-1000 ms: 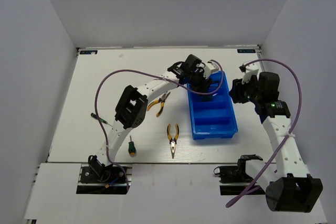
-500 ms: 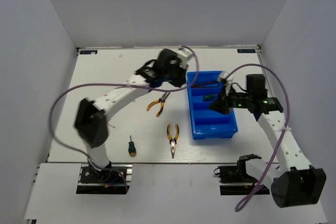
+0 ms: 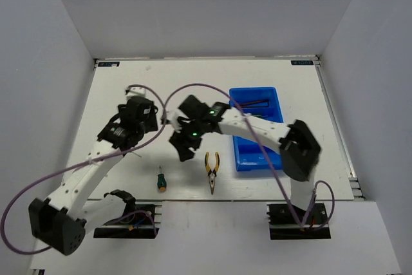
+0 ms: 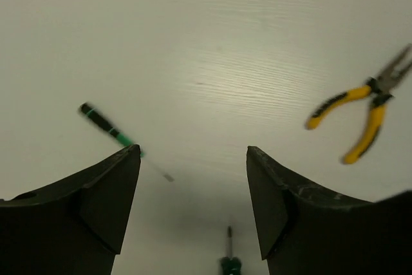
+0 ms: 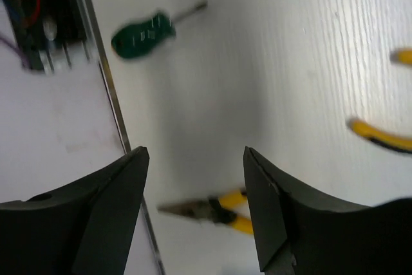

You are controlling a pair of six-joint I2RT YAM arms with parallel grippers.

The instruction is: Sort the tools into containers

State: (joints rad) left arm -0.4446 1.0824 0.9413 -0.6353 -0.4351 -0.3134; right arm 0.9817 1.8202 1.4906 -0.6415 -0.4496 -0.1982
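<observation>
Between the fingers of your left end effector (image 4: 193,156), which stand wide apart, nothing is held; pale desk (image 4: 206,43) and the stubby screwdriver lying on it show through the gap. To this end effector's left lies the thin screwdriver (image 4: 106,125), dark with green bands, its shaft running toward the left finger. Well off to its right lie yellow-handled pliers (image 4: 360,114), jaws pointing away; you cannot tell which of the two pairs they are.

Your right end effector (image 5: 194,154) is likewise spread wide and empty. One pair of pliers (image 5: 212,210) lies on the desk in line with its gap, jaws toward the left finger. The yellow handles of a second pair (image 5: 380,136) reach in from its right. Ahead and to its left lies the stubby screwdriver (image 5: 143,33), green-handled, close to the desk's edge.

Seen from above, the blue tray (image 3: 262,159) sits well apart from both end effectors, back along the right forearm, which crosses over it. A hex key (image 3: 255,102) lies in the tray's farthest compartment.
</observation>
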